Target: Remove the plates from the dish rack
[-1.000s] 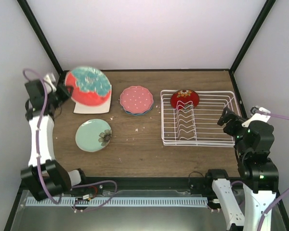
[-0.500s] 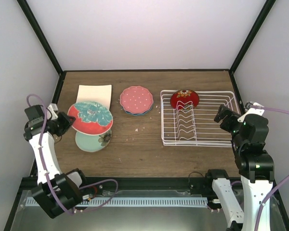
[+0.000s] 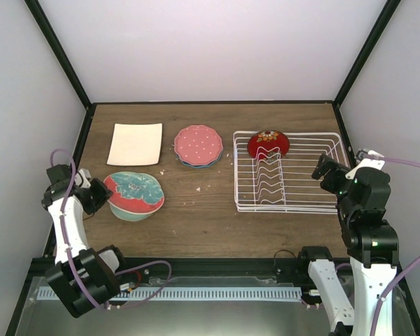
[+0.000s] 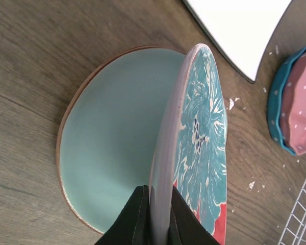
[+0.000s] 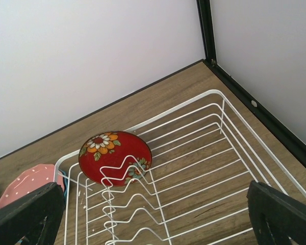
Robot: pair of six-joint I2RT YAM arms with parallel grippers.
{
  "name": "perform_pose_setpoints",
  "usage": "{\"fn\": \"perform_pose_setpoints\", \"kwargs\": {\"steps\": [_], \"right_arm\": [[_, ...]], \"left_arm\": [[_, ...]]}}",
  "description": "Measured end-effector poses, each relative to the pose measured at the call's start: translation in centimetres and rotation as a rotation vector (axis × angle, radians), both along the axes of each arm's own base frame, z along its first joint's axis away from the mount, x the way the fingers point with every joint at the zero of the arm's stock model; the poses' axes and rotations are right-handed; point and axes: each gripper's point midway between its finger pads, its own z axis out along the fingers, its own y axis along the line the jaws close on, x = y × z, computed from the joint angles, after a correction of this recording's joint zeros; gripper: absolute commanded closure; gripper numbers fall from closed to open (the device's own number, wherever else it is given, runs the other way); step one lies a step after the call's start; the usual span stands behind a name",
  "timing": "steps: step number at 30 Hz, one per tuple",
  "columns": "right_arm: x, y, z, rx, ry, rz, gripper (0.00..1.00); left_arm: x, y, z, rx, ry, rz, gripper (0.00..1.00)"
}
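No word, label, brand, number or sign can be read in any view. The only markings are painted patterns. There are orange and white flowers on the small red plate (image 5: pixel 115 153), at the 10 o'clock corner of the dish rack (image 3: pixel 287 208). White dots cover the pink plate (image 3: pixel 198 143) at its 9 o'clock, and teal swirls the large plate (image 4: pixel 199 148).

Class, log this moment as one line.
left hand: shut on red-and-teal plate over green plate; right hand: open near rack; rack: holds red floral plate
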Motion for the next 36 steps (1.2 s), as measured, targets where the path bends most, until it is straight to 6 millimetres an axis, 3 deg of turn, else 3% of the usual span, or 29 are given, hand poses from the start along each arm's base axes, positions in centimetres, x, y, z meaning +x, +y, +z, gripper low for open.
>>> {"fn": "perform_pose_setpoints", "kwargs": {"steps": [7, 13, 20, 29, 36], "right_arm": [[-0.5, -0.2, -0.2, -0.004, 0.006, -0.011, 0.00], [-1.0, -0.3, -0.4, -0.005, 0.011, -0.015, 0.00], [-1.5, -0.4, -0.4, -0.007, 0.011, -0.023, 0.00], [-1.6, -0.5, -0.4, -0.007, 0.007, -0.030, 0.00], [-1.8, -0.6, -0.2, -0.005, 0.001, -0.039, 0.00]], "left_arm": [[-0.4, -0.1, -1.5, -0.016, 0.029, 0.006, 0.94], [-0.5, 0.1, -2.3, -0.010, 0.048, 0.005, 0.71], [-1.0, 0.5, -4.1, -0.013, 0.130, 0.010, 0.64], [-1.2, 0.4, -5.6, -0.044, 0.192, 0.004, 0.31], [-1.5, 0.1, -7.3, -0.070, 0.269, -0.016, 0.20]]}}
